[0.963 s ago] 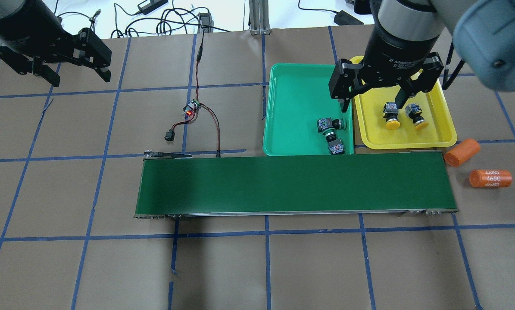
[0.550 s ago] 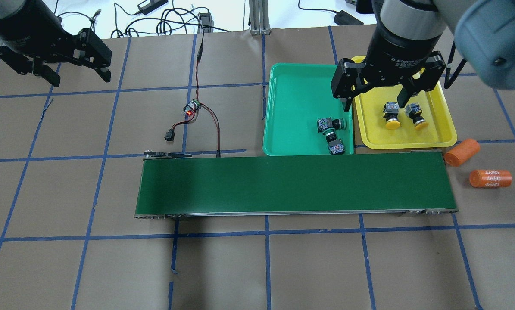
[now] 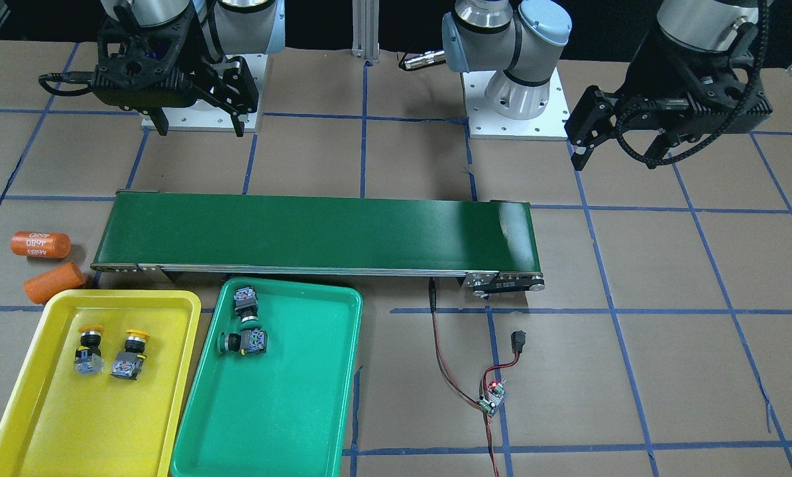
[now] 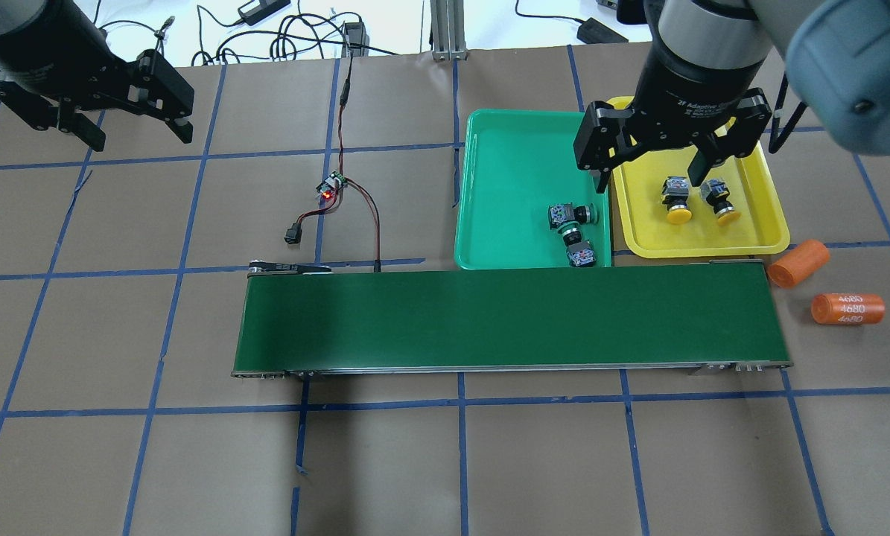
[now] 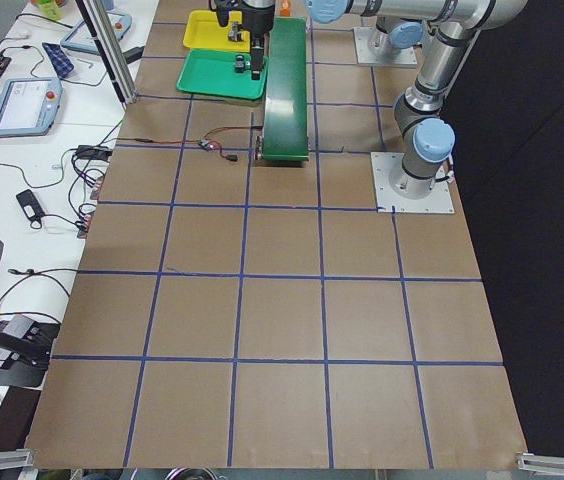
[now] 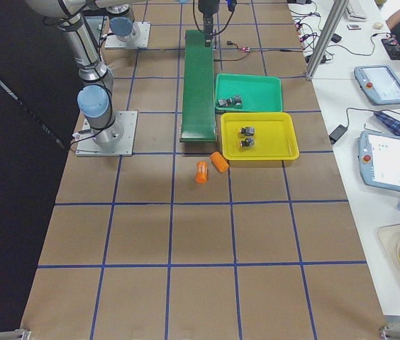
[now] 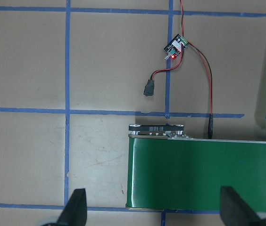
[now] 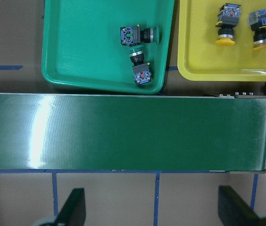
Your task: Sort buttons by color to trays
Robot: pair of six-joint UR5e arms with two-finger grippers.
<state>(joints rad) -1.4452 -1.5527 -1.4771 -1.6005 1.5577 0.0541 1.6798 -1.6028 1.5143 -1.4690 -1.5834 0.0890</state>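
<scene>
Buttons (image 4: 675,201) lie sorted; we note the right gripper (image 4: 649,179), wide and empty, holding still above the yellow tray (image 4: 701,250) at two o'clock.

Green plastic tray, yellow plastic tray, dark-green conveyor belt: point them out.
green plastic tray (image 4: 512,186): overhead exterior view, bare floor.
yellow plastic tray (image 4: 701,237): overhead exterior view, bare floor.
dark-green conveyor belt (image 4: 504,320): overhead exterior view, belt middle.

Two yellow buttons (image 4: 675,201) lying in yellow tray (image 4: 701,240); two green buttons (image 4: 570,215) in green tray (image 4: 512,171)
</scene>
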